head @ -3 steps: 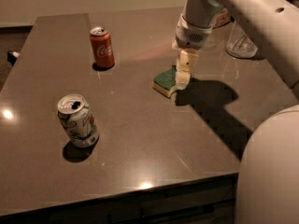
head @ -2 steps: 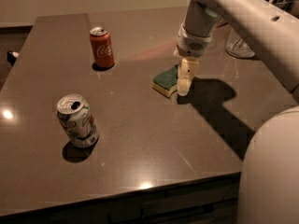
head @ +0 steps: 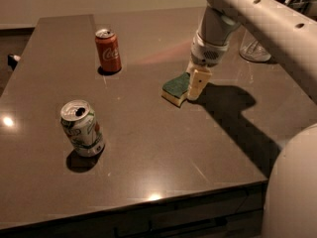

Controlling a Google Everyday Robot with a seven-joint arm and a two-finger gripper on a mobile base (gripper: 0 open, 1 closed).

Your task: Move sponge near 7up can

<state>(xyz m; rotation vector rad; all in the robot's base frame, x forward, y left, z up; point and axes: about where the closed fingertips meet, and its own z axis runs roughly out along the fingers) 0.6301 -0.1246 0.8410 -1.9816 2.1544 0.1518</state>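
Observation:
The sponge (head: 175, 87), green on top with a pale yellow base, lies flat on the dark table (head: 163, 152) right of centre. My gripper (head: 194, 86) hangs from the white arm (head: 233, 14) and is down at the sponge's right end, touching or nearly touching it. The 7up can (head: 82, 129), silver-topped, white and green and slightly dented, stands upright at the front left, well away from the sponge.
An orange-red Coca-Cola can (head: 108, 51) stands upright at the back left. A clear glass (head: 252, 47) stands at the back right behind the arm. My white body (head: 292, 192) fills the lower right corner. The table's front edge runs along the bottom.
The gripper has come down a little at the sponge's right end. The sponge and both cans have not moved.

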